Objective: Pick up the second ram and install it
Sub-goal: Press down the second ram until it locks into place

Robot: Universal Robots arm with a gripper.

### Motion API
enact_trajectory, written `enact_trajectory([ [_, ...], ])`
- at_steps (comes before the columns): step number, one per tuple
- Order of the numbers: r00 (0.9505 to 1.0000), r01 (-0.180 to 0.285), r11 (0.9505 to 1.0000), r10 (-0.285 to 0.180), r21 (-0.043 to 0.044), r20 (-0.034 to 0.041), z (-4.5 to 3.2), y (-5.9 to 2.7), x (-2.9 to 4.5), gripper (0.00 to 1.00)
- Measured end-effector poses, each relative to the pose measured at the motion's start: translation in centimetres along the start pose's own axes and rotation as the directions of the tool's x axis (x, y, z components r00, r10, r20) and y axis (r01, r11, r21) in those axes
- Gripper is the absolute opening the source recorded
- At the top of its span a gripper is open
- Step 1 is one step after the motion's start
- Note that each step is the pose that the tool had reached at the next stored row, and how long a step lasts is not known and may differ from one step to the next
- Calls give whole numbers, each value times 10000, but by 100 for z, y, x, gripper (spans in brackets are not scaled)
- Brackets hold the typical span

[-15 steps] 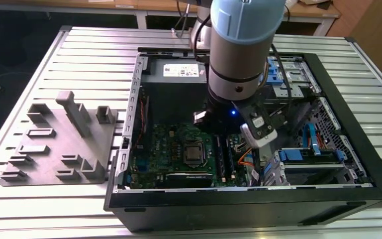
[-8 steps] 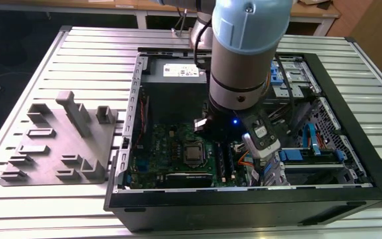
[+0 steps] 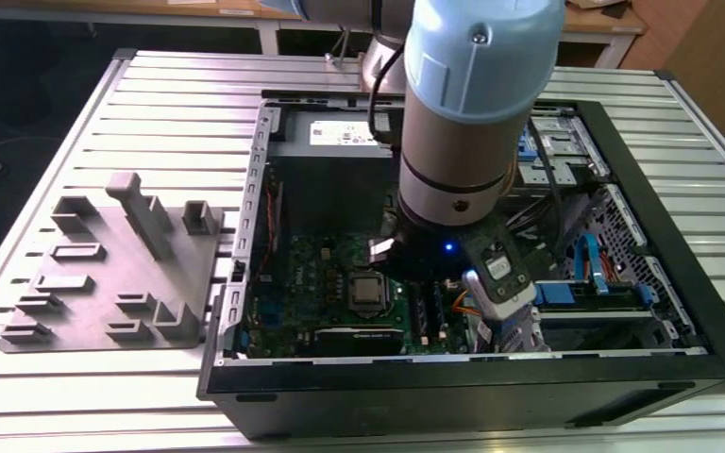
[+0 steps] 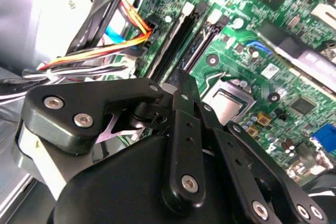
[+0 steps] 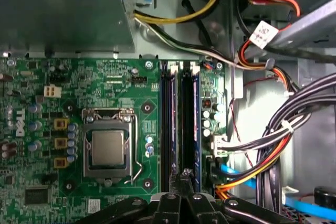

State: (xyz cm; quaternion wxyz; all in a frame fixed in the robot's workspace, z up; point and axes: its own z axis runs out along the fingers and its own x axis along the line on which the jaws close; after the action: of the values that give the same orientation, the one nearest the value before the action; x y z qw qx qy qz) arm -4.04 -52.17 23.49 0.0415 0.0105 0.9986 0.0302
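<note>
1. The tool (image 5: 185,177) is clenched, its fingers drawn together with nothing seen between them. It hangs low inside the open computer case (image 3: 665,311), just over one end of the memory slots (image 5: 181,108). The case stands on the bench (image 3: 174,104), toward the exterior view's right edge.
2. The second ram (image 5: 195,114) appears to be the dark bluish strip lying along the slot under the tool tip, not in the grasp. Whether it is fully seated cannot be told. If it stands proud at one end, pressing near that end only could tilt it and leave the far end unlatched.
3. The tool tip looks close to the line between two neighbouring slots. A small sideways error would put force on the slot wall or the adjacent stick, which could crack a latch or flex the motherboard (image 5: 68,82).
4. The bundled cables (image 5: 252,174) run just beside the slots. The tool's linkage (image 4: 181,145) could snag them as the arm (image 3: 476,113) moves.
5. The processor socket (image 5: 107,148) lies near the slots on the other side, and a slip that way risks striking its lever.
6. The grey tray (image 3: 110,274) near the bench's opposite edge is well apart and poses no hazard.
</note>
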Motion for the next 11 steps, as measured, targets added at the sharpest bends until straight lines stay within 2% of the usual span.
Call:
enact_trajectory([
  [11, 10000, -1, 10000, 1, -2, 1, 41, -101, 2, 7],
])
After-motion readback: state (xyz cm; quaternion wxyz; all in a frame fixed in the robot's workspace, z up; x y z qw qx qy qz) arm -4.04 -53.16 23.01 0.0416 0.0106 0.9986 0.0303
